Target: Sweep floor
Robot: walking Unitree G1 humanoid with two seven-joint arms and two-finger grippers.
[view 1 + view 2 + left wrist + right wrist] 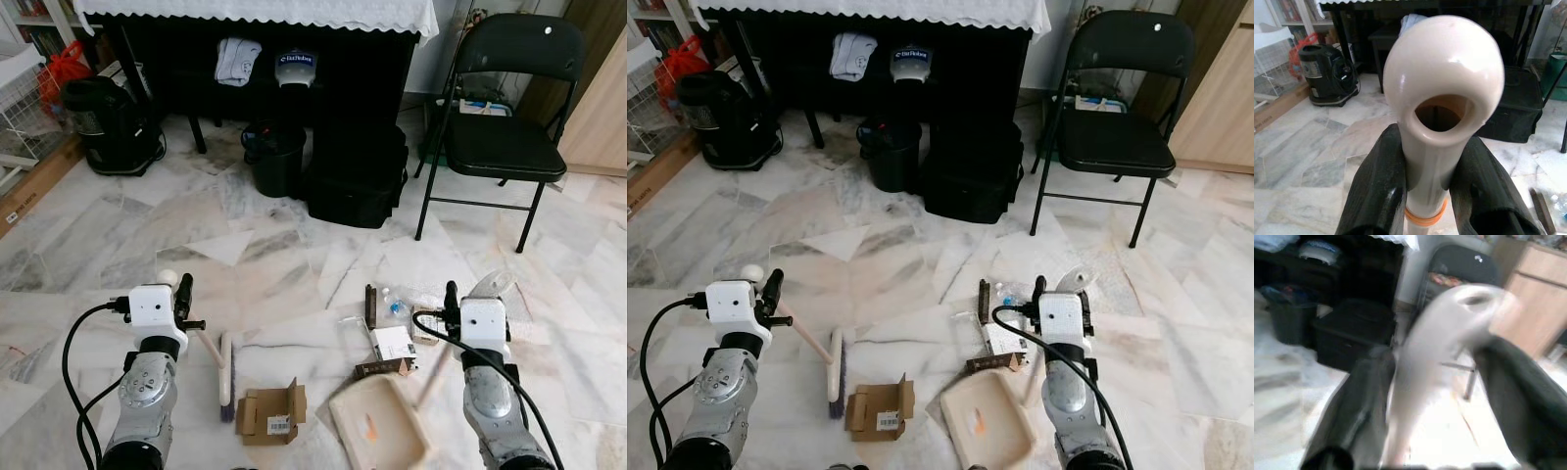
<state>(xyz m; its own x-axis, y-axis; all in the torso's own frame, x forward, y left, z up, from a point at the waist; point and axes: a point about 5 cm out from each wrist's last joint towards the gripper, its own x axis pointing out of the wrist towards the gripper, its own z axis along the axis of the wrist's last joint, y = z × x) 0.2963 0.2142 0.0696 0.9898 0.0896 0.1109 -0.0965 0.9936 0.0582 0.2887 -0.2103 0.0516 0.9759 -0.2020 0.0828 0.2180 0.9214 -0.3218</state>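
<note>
Sweeping stage, broom already taken up. Left hand (182,297) has its fingers (1376,191) clamped on the cream handle of the broom (226,377), whose bristle head rests on the marble floor (274,264) just left of the dustpan (380,421). Right hand (452,297) looks open around the dustpan's handle, though the wrist view is blurred. Litter lies beside the dustpan: a cardboard box (269,412) between broom and pan, cartons and a plastic bottle (398,311) just beyond the pan's far edge. Judged next: draw the bristles toward the pan's mouth, once the right hand has gripped the pan's handle.
</note>
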